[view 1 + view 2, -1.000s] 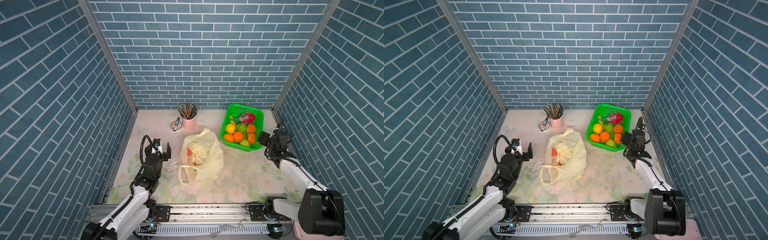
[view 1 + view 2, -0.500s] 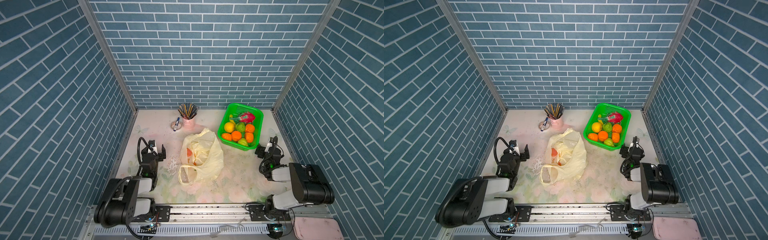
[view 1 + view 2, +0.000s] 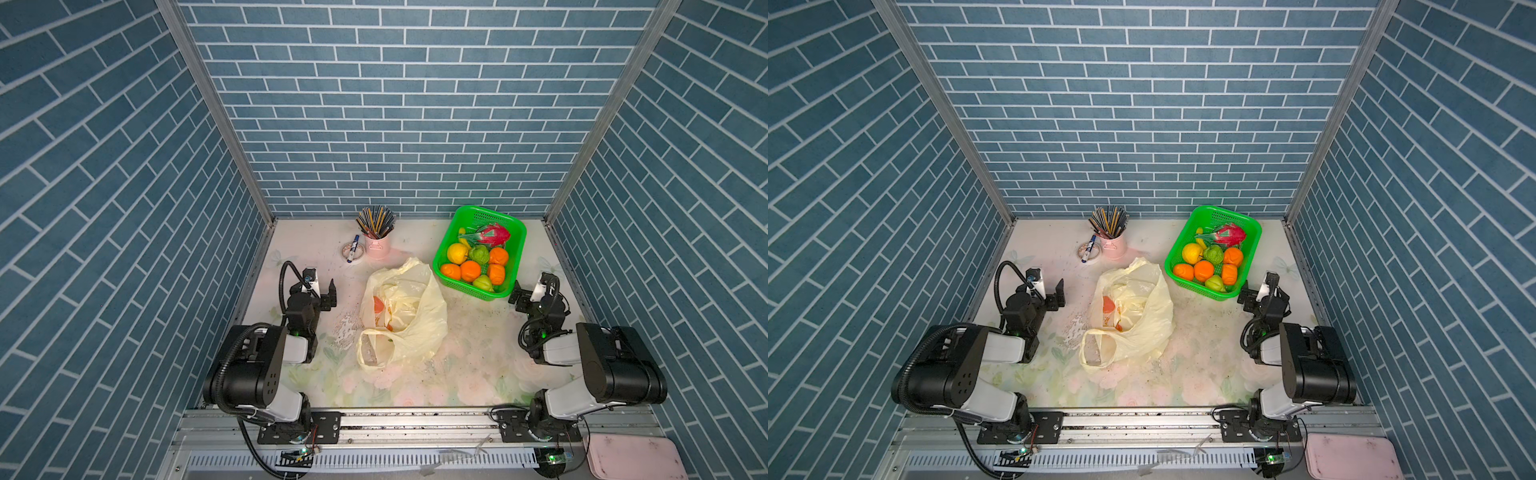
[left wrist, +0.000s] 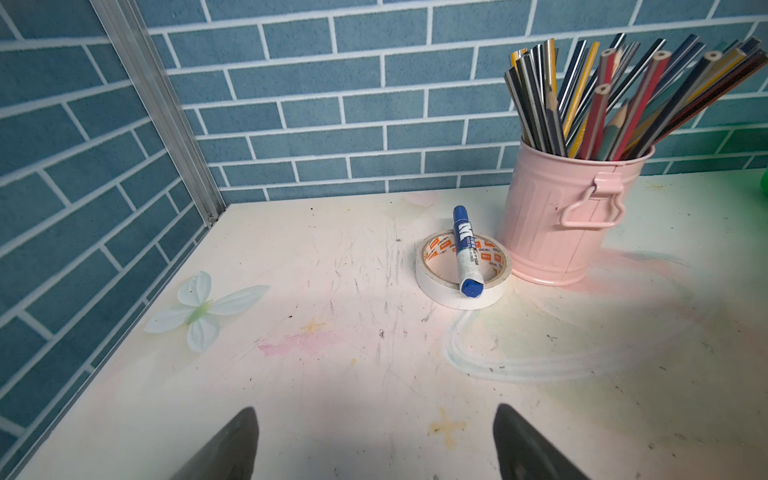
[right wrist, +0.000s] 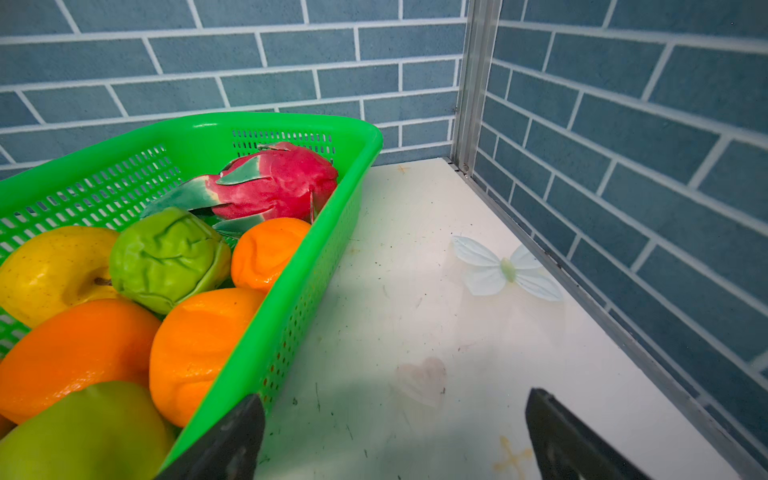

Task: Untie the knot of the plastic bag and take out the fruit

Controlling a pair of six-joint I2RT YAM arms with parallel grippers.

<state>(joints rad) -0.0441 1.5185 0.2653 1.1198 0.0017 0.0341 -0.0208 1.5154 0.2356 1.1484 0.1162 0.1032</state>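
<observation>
1. Two grippers, both spread wide and empty. In a top view the left gripper (image 3: 322, 286) sits left of the plastic bag (image 3: 405, 316). The right gripper (image 3: 532, 286) sits just beside the near right corner of the green basket (image 3: 473, 291). The bag lies slack on the table between the arms, nearer the left one. Its long axis runs front to back, with a loop handle (image 3: 374, 353) toward the robot and the far end almost at the basket. The fruit (image 3: 471, 270) is piled in the basket.
2. Same layout in a top view: left gripper (image 3: 1047, 286), bag (image 3: 1133, 311), basket, right gripper (image 3: 1258, 289). No knot can be made out and the bag mouth looks loose. An orange-red patch shows through the film, but I cannot tell whether it is fruit or print.
3. Left wrist: the left gripper (image 4: 374, 449) has its jaws apart with bare table between them. It points at a pink pencil cup (image 4: 557, 224), a tape roll (image 4: 436, 282) and a blue marker (image 4: 465, 253). The bag is out of frame, so this gripper faces away from it.
4. Right wrist: the right gripper (image 5: 395, 440) has its jaws apart, one finger against the basket (image 5: 311, 291) wall. The fruit (image 5: 282, 183) is inside and the bag is not in frame.
5. Judgement: the task looks nearly finished. If anything is still inside the bag, the left arm has the shorter reach, turning toward its right.
</observation>
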